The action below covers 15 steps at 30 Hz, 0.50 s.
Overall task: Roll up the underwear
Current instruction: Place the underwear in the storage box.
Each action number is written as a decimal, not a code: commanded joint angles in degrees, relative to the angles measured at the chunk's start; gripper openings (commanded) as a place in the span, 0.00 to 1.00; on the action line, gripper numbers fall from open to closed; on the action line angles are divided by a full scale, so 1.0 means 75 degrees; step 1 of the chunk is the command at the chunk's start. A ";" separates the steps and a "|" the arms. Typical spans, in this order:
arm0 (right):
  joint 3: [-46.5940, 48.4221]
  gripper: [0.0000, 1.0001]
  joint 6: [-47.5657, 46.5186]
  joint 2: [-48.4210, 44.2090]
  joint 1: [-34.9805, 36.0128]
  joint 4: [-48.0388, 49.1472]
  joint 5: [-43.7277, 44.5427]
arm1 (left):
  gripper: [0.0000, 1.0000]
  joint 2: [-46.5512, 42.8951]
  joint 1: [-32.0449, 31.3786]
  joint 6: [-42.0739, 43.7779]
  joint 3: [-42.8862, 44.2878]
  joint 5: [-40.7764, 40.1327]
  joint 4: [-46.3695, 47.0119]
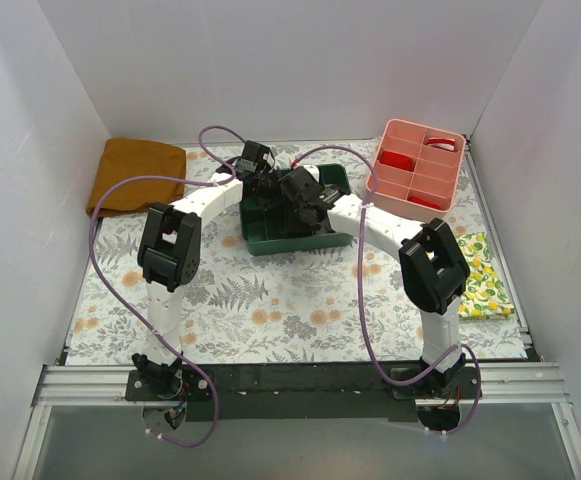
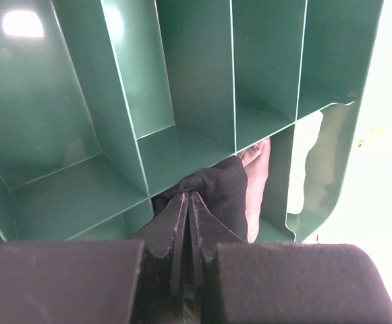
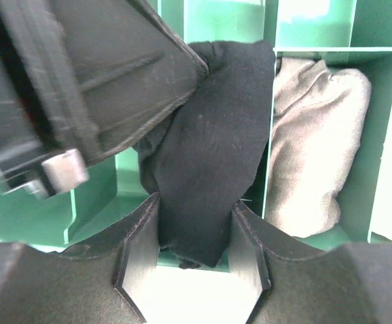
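Note:
The black underwear (image 3: 209,155) hangs bunched over a compartment of the green divided tray (image 1: 270,243), stretched between both grippers. My right gripper (image 3: 194,219) has its fingers either side of the lower end, pressing on it. My left gripper (image 2: 187,197) is shut, its tips pinching the upper edge of the underwear (image 2: 226,192); it also shows in the right wrist view (image 3: 202,64). In the top view both grippers (image 1: 285,195) meet over the tray and hide the garment. No grey label shows.
A beige folded cloth (image 3: 314,148) fills the neighbouring tray compartment. A pink divided tray (image 1: 417,165) stands at the back right. A mustard-brown cloth (image 1: 138,172) lies at the back left, a lemon-print cloth (image 1: 480,275) at the right edge.

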 commanded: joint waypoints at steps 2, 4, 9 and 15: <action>0.0074 0.48 -0.0069 -0.0712 0.0065 0.1048 0.0247 | 0.00 0.0152 -0.0145 0.0198 0.0135 0.0045 -0.0519; -0.0019 0.49 -0.0034 -0.0783 0.0054 0.1083 0.0376 | 0.00 0.0129 -0.0145 0.0198 0.0123 0.0057 -0.0531; 0.0027 0.50 -0.0092 -0.0795 0.0065 0.1049 0.0611 | 0.00 0.0117 -0.0145 0.0210 0.0135 0.0092 -0.0519; 0.0239 0.50 0.0083 -0.0361 0.0042 0.0497 0.0588 | 0.00 0.0141 -0.0145 0.0198 0.0205 0.0186 -0.0496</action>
